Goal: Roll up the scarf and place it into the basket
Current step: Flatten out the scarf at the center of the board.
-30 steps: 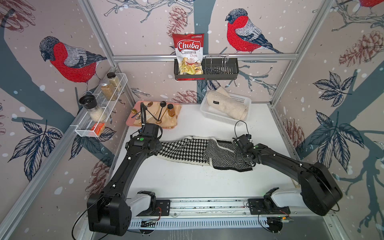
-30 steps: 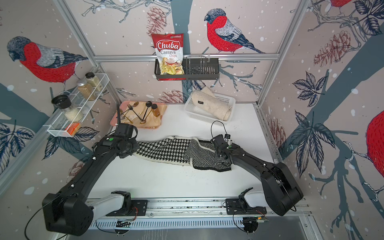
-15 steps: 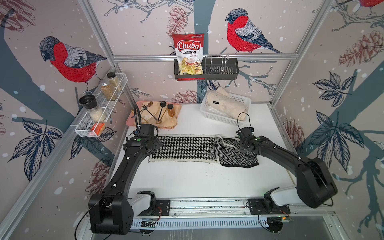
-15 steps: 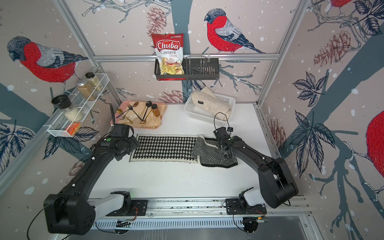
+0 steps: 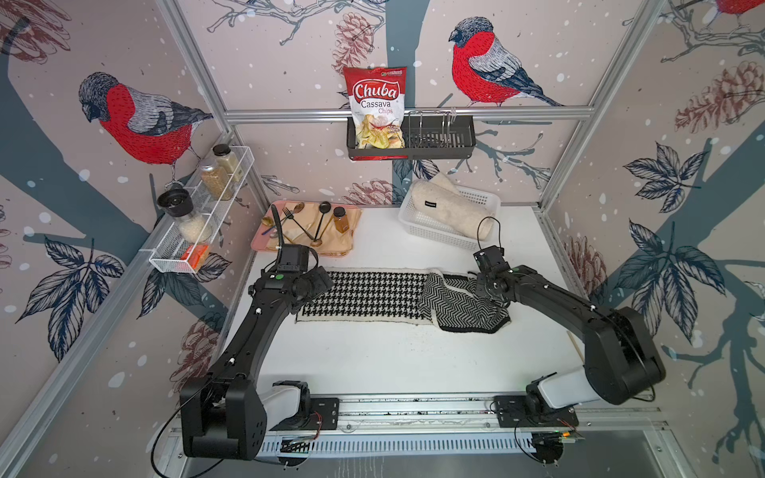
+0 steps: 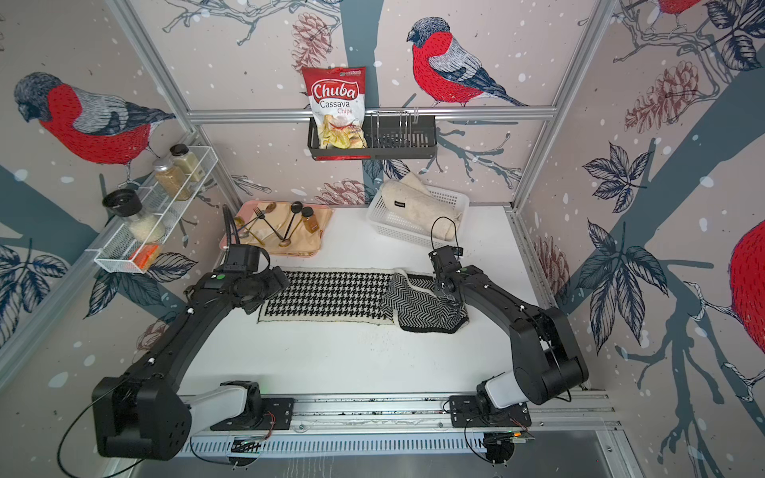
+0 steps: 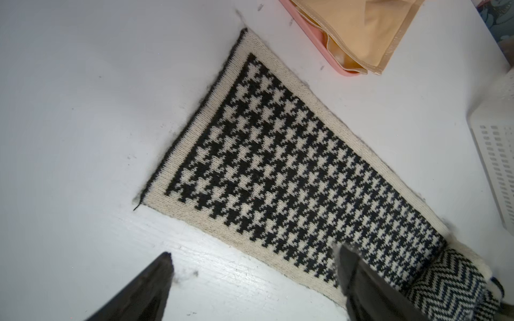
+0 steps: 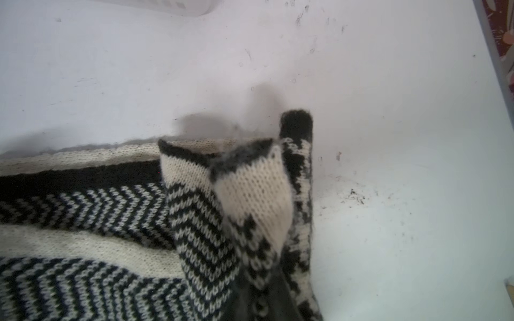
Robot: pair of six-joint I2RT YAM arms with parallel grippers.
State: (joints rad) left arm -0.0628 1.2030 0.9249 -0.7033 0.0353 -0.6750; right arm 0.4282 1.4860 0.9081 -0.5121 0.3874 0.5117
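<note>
scarf (image 5: 364,296) lies flat on the surface (image 5: 372,360), long axis running from arm to arm, the basket (image 5: 430,231) apart behind its right end. left fingers (image 7: 155,280) hang released over the houndstooth end; right fingers (image 8: 261,300) grasp the folded herringbone end, likely where the roll begins.

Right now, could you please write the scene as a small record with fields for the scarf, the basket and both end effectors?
scarf: black-and-white knit lying on the white table; houndstooth side up, right end folded over showing herringbone
left end effector: open, near the scarf's left end, holding nothing
right end effector: shut on the scarf's folded end, a corner lifted
basket: white, perforated, back right of table; holds a cream rolled cloth
progress: scarf not yet rolled, not in basket
</note>
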